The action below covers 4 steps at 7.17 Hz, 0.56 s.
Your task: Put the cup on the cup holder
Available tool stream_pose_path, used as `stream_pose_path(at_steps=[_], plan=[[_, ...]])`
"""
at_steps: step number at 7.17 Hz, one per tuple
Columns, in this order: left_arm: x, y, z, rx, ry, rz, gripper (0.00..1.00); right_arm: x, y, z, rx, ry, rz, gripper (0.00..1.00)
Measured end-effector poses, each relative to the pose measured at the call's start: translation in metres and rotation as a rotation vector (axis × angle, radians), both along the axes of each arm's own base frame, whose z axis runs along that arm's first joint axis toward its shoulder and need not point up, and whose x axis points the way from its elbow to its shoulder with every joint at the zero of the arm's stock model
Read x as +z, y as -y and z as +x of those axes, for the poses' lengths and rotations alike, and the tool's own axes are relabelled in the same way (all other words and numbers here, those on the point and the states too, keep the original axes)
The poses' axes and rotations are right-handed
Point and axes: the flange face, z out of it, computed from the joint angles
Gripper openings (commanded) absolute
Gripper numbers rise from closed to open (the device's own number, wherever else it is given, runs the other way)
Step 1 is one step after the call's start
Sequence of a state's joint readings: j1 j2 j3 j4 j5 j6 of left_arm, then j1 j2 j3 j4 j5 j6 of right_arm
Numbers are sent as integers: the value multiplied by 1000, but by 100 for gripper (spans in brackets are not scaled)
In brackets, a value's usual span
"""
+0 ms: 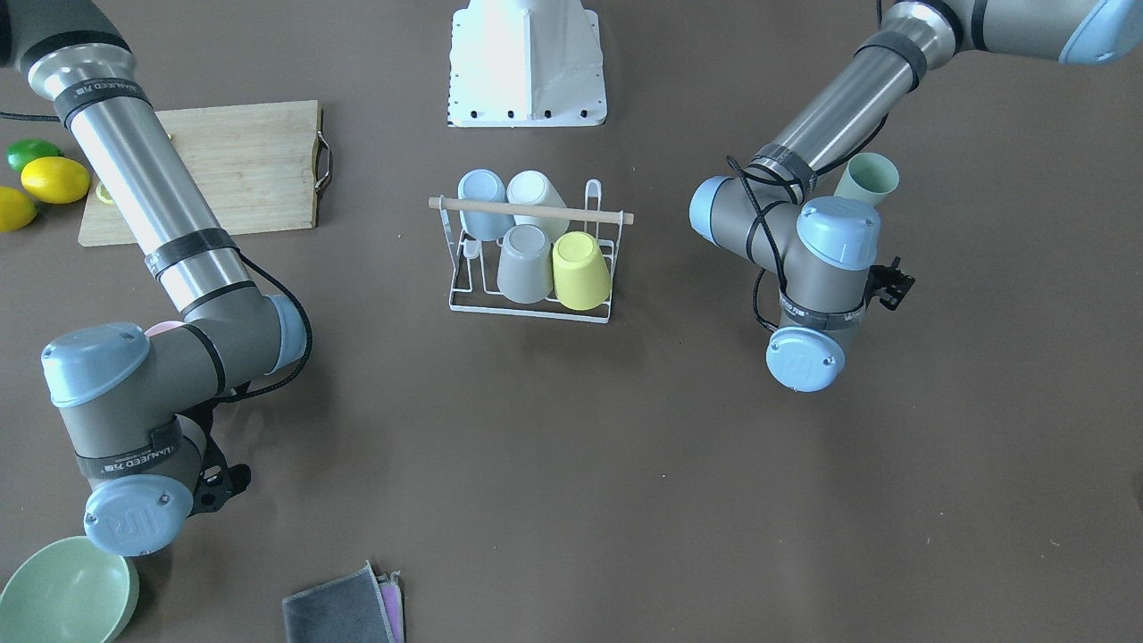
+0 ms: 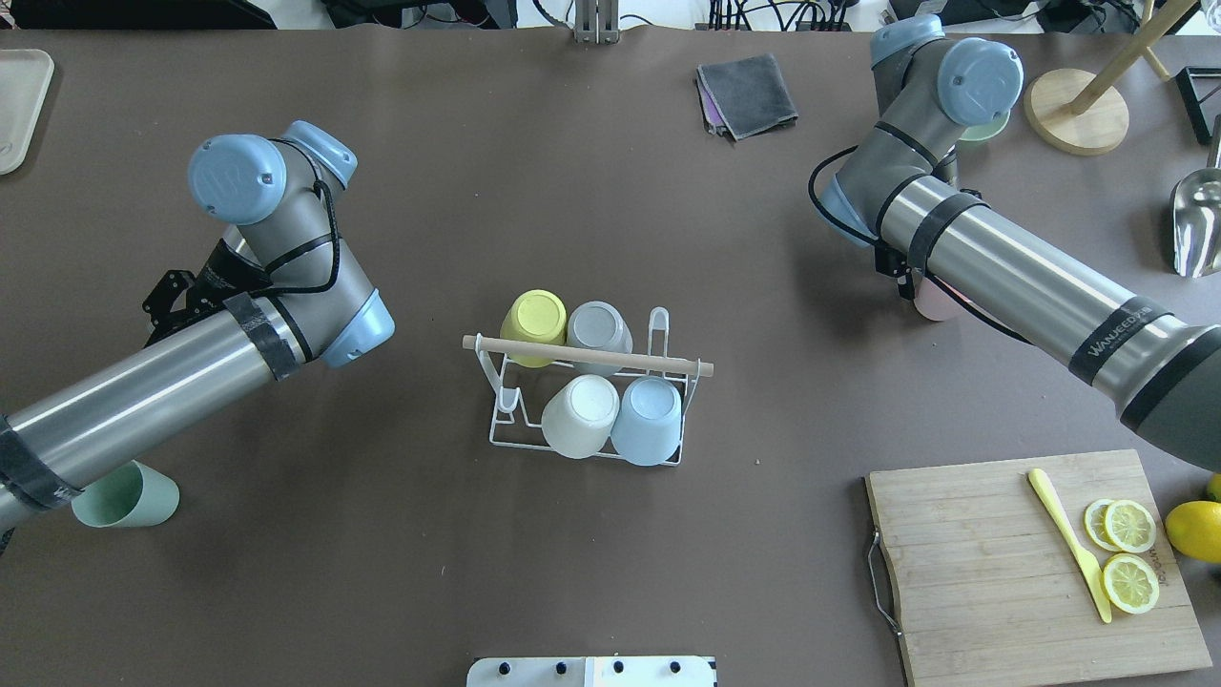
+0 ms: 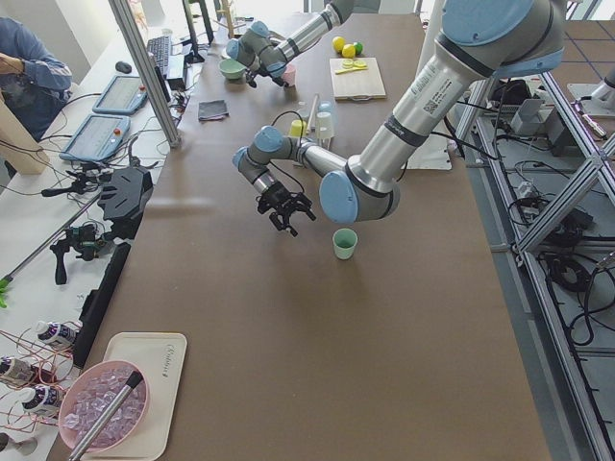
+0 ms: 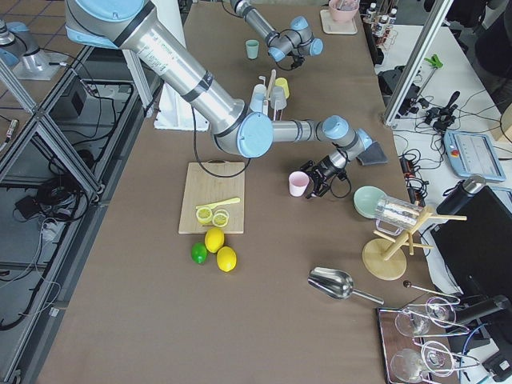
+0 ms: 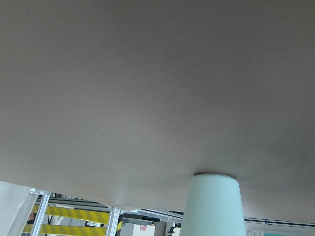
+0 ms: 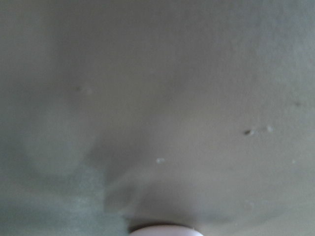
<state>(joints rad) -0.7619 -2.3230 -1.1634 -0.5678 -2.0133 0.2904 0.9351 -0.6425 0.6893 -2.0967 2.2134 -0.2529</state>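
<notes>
The white wire cup holder [image 2: 668, 329] with a wooden rod stands mid-table and holds a yellow [image 2: 534, 317], a grey [image 2: 597, 326], a white [image 2: 580, 414] and a light blue cup [image 2: 649, 420], all upside down. It also shows in the front view [image 1: 593, 195]. A mint green cup [image 2: 129, 496] stands upright on the table beside my left forearm and shows low in the left wrist view [image 5: 214, 206]. My left gripper [image 2: 170, 298] is open and empty, apart from it. A pink cup [image 2: 940, 303] stands next to my right gripper [image 2: 899, 269], which is open and beside the cup.
A wooden cutting board [image 2: 992, 563] with lemon slices [image 2: 1129, 553] and a yellow knife [image 2: 1068, 534] lies near right. Whole lemons [image 1: 55, 179] and a lime lie beside it. A green bowl [image 1: 67, 594], a folded grey cloth [image 2: 749, 93], a wooden stand [image 2: 1078, 110] and a metal scoop [image 2: 1197, 224] lie farther out.
</notes>
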Motion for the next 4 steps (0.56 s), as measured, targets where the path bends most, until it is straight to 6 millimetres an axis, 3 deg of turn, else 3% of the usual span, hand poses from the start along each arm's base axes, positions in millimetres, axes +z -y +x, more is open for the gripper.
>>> stream_pose_path(at_steps=[4], plan=[[1, -12, -2, 82, -61, -24, 98, 3, -1, -5, -16, -29, -15, 100]])
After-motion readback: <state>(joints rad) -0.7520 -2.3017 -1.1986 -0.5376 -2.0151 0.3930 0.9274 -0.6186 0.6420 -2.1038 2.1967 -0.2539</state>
